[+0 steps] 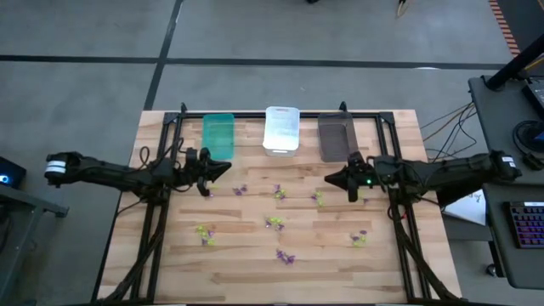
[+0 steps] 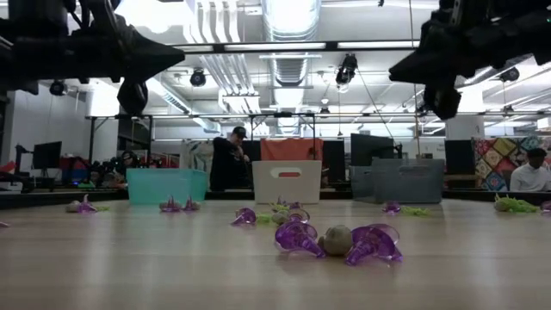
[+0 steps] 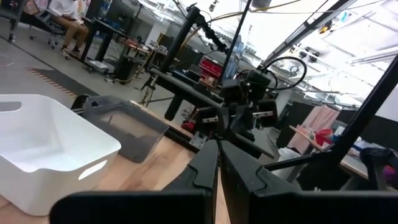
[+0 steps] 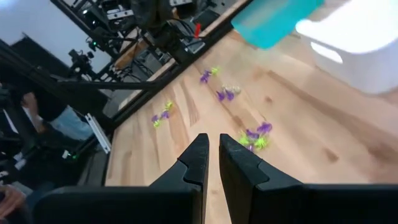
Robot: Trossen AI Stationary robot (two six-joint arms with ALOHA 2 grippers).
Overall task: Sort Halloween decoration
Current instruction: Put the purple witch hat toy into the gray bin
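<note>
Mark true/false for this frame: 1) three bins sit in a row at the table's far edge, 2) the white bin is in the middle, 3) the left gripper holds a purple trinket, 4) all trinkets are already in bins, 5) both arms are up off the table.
1) True: green bin, white bin and dark grey bin line the far edge.
2) True.
3) False: the left gripper is shut with nothing between its fingers.
4) False: the trinkets lie scattered on the table, none seen in a bin.
5) True: the right gripper also hangs above the wood.
</note>
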